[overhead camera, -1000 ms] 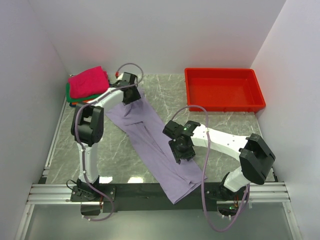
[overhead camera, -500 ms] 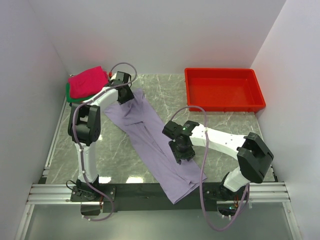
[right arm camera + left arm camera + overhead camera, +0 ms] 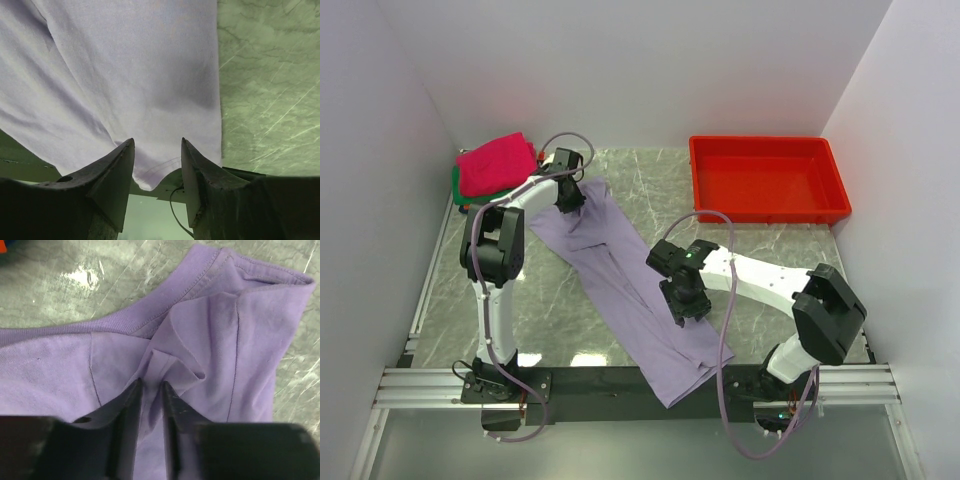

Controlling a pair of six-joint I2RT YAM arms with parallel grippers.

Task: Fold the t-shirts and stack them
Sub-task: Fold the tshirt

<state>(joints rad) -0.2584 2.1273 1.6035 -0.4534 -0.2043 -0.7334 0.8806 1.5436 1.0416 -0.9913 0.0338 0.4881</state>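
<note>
The pale lavender cloth t-shirt (image 3: 620,280) lies diagonally on the grey marble table (image 3: 550,310), from upper left to bottom centre. The left gripper (image 3: 150,386) is clamped on a fold near its collar. The right gripper (image 3: 157,145) has its fingers apart over the hem.

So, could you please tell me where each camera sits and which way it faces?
Top external: above and behind the arm bases, looking down on the table; left arm, right arm, lavender t-shirt, red tray show.
Left wrist: on the left arm, looking down at the shirt's collar; left gripper pinches a fold.
Right wrist: on the right arm, looking down at the shirt's hem by the table's near edge; right gripper open above it.
Shared: all three see that t-shirt.
</note>
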